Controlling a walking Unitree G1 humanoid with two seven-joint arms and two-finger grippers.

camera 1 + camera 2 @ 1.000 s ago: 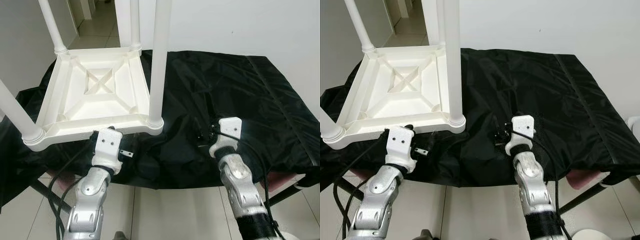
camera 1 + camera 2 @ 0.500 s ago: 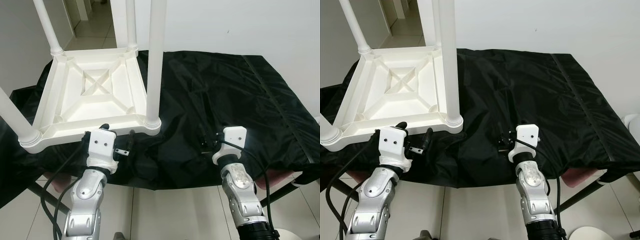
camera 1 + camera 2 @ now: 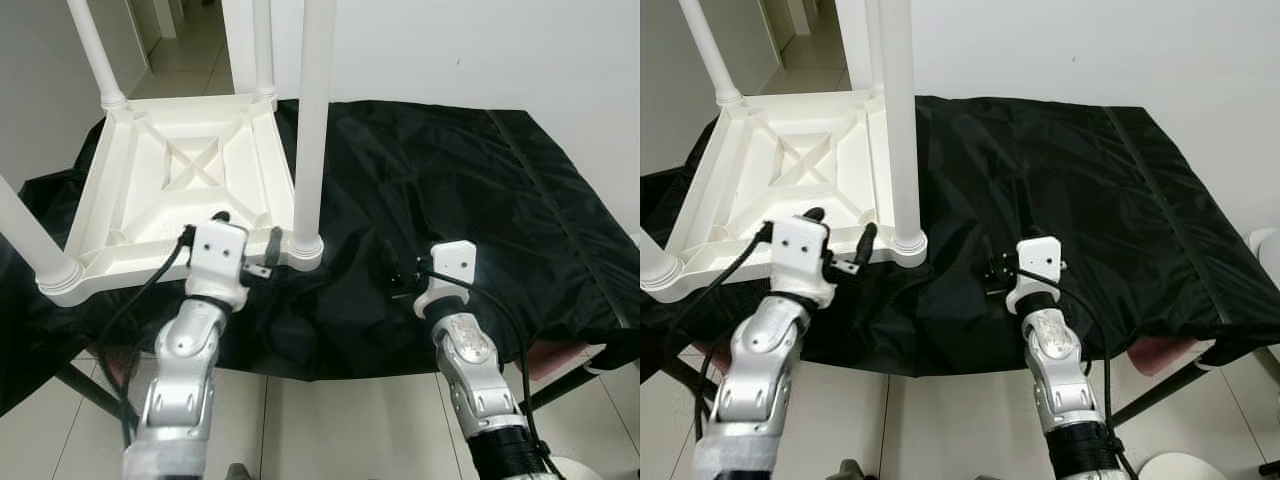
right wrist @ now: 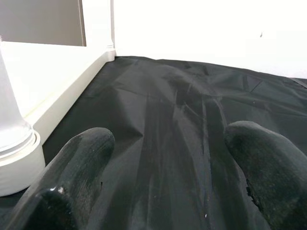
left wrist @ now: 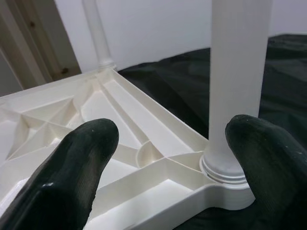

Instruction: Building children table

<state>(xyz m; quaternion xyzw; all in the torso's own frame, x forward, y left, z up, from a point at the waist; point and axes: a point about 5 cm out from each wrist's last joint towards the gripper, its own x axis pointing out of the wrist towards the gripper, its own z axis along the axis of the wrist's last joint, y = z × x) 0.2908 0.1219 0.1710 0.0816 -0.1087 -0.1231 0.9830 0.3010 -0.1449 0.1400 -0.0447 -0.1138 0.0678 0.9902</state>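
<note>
Four white legs stand up from the upturned children's table (image 3: 185,185), which lies on the black cloth (image 3: 470,180). I see my left gripper (image 5: 172,167) spread wide at the table's near rim, both fingers left of the near-right leg (image 3: 310,120), gripping nothing. My right gripper (image 4: 172,172) hovers over cloth just right of that leg, jaws wide apart, empty.

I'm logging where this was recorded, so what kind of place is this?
Probably a room in a home: tiled floor, plain white wall, a doorway onto a tiled hallway. A white children's table lies upside down on a black cloth.
</note>
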